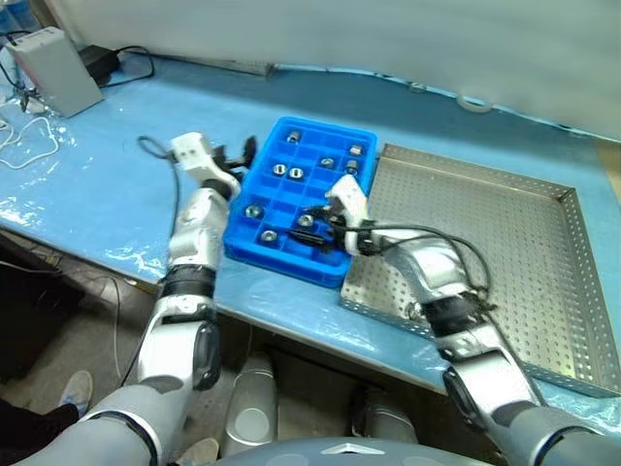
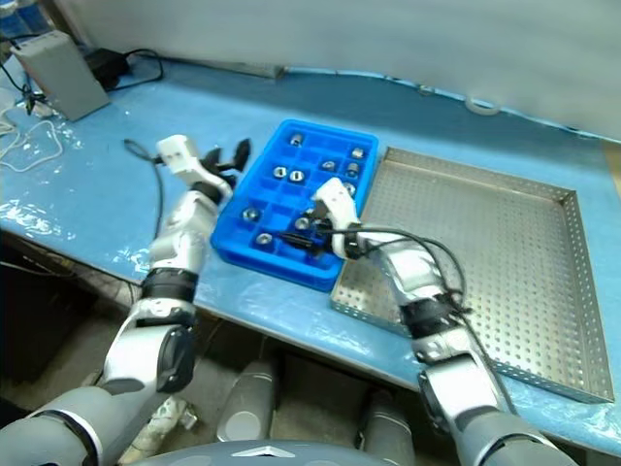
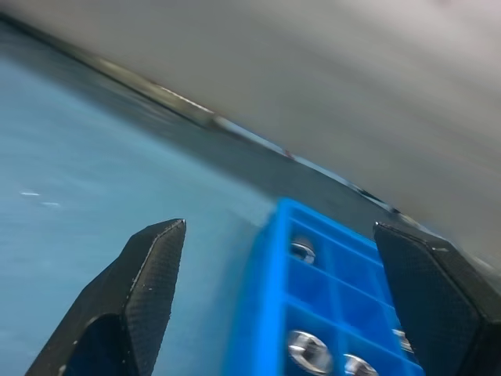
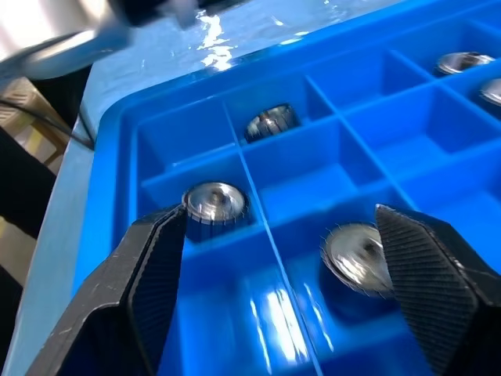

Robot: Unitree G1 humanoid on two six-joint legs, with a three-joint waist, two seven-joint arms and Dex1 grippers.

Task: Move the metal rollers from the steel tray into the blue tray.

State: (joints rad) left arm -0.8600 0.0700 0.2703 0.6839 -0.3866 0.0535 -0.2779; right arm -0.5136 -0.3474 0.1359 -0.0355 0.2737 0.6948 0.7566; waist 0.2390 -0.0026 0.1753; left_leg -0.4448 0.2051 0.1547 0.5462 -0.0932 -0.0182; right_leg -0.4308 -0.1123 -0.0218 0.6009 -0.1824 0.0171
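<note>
At least ten metal rollers [image 1: 278, 170] sit in the blue tray [image 1: 254, 183].

Both head views looked down from above the blue-covered table's [image 1: 116, 184] near edge. The right wrist view sat close over the bright blue compartmented plastic tray [image 1: 262, 209], which all views shared.

A blue-covered bench [image 1: 116, 184] carries the blue tray [image 1: 254, 182] beside the steel tray [image 1: 505, 252], plus a grey box [image 1: 56, 70] at the far left corner.
</note>
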